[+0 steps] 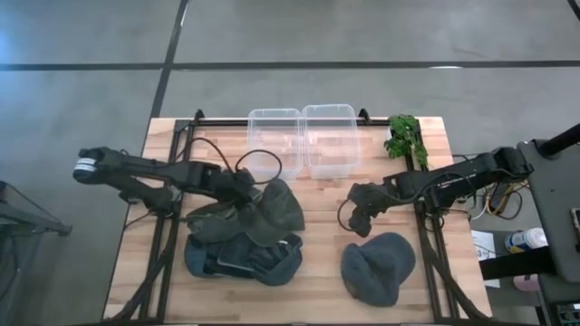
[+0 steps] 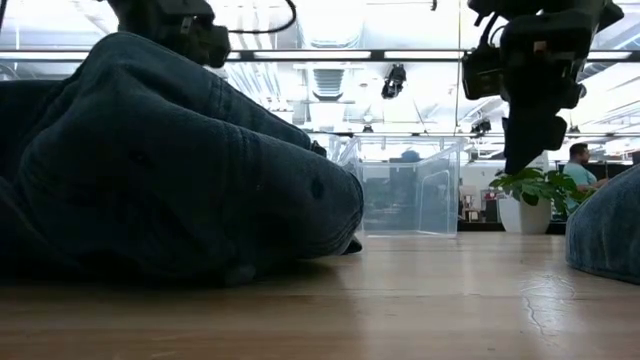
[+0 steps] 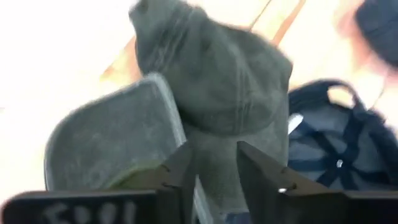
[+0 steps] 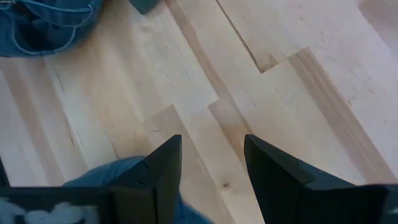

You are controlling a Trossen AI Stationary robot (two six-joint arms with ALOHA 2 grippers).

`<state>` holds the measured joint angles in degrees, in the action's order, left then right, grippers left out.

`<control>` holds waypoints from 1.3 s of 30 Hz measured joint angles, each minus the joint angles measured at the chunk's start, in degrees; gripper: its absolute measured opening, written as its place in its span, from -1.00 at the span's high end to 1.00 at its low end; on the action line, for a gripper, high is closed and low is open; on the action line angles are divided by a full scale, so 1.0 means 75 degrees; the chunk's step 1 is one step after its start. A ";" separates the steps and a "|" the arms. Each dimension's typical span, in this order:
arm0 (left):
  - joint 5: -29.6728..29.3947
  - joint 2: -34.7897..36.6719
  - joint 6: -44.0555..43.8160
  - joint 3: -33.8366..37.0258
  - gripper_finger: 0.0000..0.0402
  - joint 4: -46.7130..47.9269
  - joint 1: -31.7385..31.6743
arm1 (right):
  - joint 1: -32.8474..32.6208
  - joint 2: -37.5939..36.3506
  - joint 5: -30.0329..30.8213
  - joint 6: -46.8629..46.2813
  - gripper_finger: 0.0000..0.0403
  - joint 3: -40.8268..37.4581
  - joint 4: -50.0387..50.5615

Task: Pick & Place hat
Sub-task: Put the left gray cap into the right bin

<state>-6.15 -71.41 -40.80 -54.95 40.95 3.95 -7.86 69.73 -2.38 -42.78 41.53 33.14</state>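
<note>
Left gripper (image 1: 246,188) parted narrowly around one of two olive caps (image 1: 272,213), draped over dark blue cap (image 1: 243,256), table's left half. Right gripper (image 1: 361,201) open, empty, above wooden table (image 1: 322,195) near blue-grey hat (image 1: 378,265).

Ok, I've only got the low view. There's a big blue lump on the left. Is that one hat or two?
Observer: Three. From above, two green hats lie partly over a blue hat.
Operator: Where's the left gripper?
Observer: The left gripper is right at the green hats, open, with hat cloth showing between its fingers.
Operator: And the right one?
Observer: The right gripper is open over bare table, close to another blue hat lying apart on the right.
</note>
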 joint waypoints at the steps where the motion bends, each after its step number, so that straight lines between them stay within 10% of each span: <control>1: -0.0025 -0.0089 -0.0002 -0.0013 0.32 0.0002 -0.0001 | 0.0000 0.0000 0.0051 0.0008 0.16 -0.0022 0.0001; 12: 0.0008 -0.1299 0.0114 0.0101 0.16 0.0761 0.0041 | -0.0001 0.0000 0.0141 0.0009 0.16 -0.0069 -0.0074; 22: -0.0414 -0.1181 0.0555 -0.0592 0.94 0.1029 0.0595 | 0.0015 -0.0025 0.0008 0.0152 0.17 -0.0069 -0.1166; 32: -0.6805 -0.0977 0.2863 -0.3277 0.97 0.2577 0.3271 | 0.1584 -0.0204 -0.2150 -0.3158 0.27 -0.0069 -0.4961; 39: -0.7656 -0.2225 0.5919 -0.4154 0.96 0.2585 0.3049 | 0.2612 -0.0108 -0.2371 -0.4769 0.22 -0.0004 -0.7307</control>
<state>-63.57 -88.10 3.59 -86.10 60.34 26.81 11.73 68.93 -20.16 -78.55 41.51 -21.66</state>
